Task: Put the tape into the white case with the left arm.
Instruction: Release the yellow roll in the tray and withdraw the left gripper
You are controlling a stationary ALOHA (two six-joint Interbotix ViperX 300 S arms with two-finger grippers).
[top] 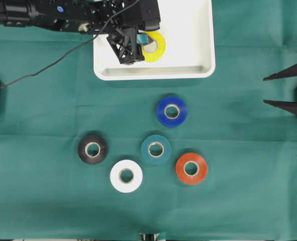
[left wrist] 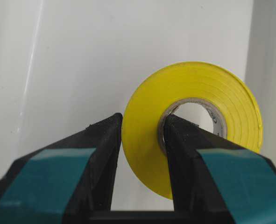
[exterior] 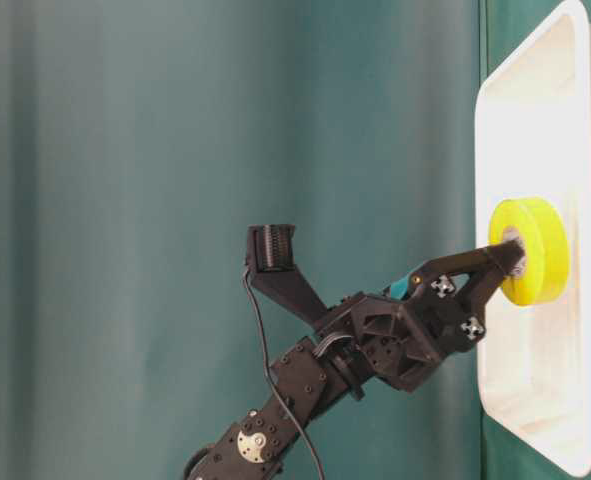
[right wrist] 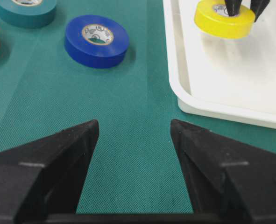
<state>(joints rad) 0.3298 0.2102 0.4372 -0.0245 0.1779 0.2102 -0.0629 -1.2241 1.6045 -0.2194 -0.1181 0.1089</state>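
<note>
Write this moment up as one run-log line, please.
left gripper: shut on yellow tape, one finger through its core | tape over white case, not released | right gripper: open, idle | five rolls on cloth

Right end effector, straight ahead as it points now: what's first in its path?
Looks free: only bare cloth lies between the open right end effector fingers. The blue tape sits left of that line, the case right.
</note>
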